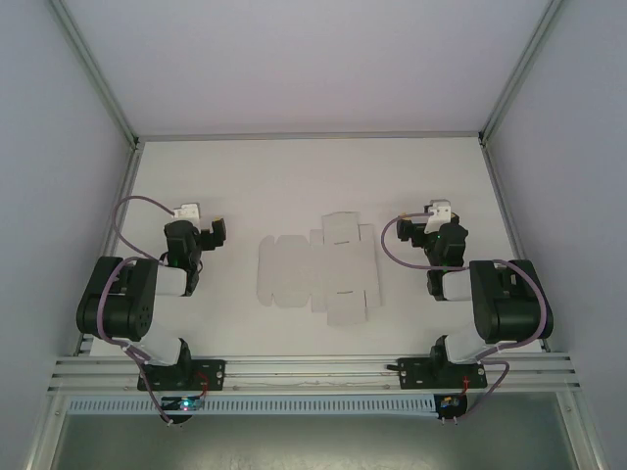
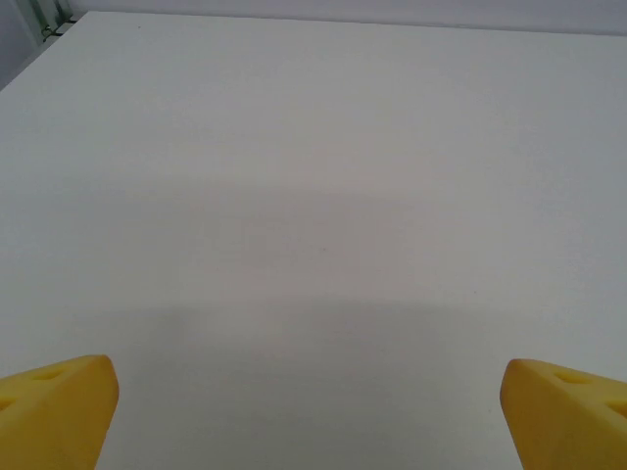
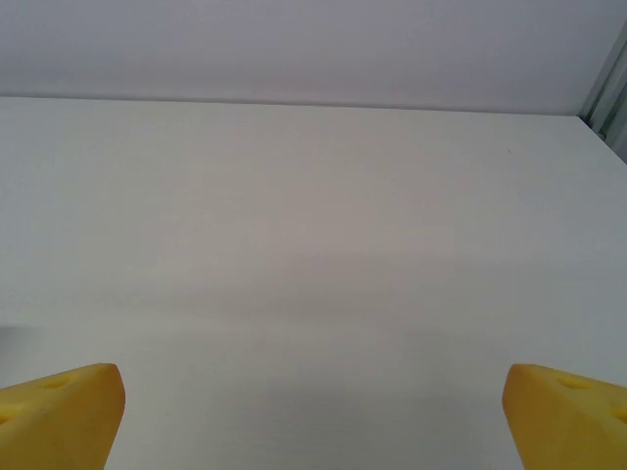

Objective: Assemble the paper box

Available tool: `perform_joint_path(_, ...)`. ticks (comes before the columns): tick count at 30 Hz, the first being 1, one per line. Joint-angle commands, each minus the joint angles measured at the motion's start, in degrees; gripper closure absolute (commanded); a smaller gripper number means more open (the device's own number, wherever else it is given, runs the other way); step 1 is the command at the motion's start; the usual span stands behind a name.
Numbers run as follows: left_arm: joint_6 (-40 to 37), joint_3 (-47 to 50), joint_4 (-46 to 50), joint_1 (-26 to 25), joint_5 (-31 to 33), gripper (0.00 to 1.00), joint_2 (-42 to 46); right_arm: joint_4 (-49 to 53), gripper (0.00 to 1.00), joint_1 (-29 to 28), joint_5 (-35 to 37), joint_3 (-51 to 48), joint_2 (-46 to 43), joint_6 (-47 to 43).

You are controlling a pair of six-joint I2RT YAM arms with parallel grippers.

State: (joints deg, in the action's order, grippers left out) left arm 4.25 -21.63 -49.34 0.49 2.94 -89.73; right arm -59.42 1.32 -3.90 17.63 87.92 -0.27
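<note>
Table [image 1: 294, 176]: white, matt, walled on three sides, with the two arms bolted at its near rail. Left arm [image 1: 122, 299] and right arm [image 1: 509, 304] are both folded back over their own sides, each well apart from the work. Box [image 1: 318, 269]: a flat die-cut sheet of thin white card, lying between the arms at about mid-table, no flap raised that I can make out from above. Its outline is roughly a cross, a taller middle column of panels with a broad panel out to the left whose ends look scalloped; faint crease lines and two short slots show on the middle column. White on white, its edges read poorly. Left gripper [image 2: 313, 421] faces bare table, its yellow fingers [image 2: 59, 406] spread wide with nothing between them. Right gripper [image 3: 313, 421] likewise, fingers [image 3: 563, 411] wide apart and holding nothing. Assessment: assembly has not begun; the step in hand is the first approach to the sheet. Card lying flat offers no edge to pinch from above, so I would judge it best that one gripper press a middle panel down while the other gets under an outer flap and folds along the crease, slowly, lest the sheet slide or buckle off-line.
</note>
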Motion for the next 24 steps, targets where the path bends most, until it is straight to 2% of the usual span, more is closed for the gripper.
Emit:
perform_joint_path(1, -1.28, -0.79, -0.75, 0.17, -0.46, 0.0, 0.6, -0.83, 0.02, -0.58, 0.74, 0.86, -0.87, 0.73)
perform_joint_path(21, -1.44, -1.09, -0.18, 0.12, -0.48, 0.0, 0.62, -0.87, 0.02, -0.47, 0.7, 0.9, -0.77, 0.82)
perform_joint_path(24, -2.69, -1.88, 1.33, 0.13, -3.63, 0.0, 0.68, -0.83, 0.02, -0.37, 0.72, 0.89, -0.72, 0.81)
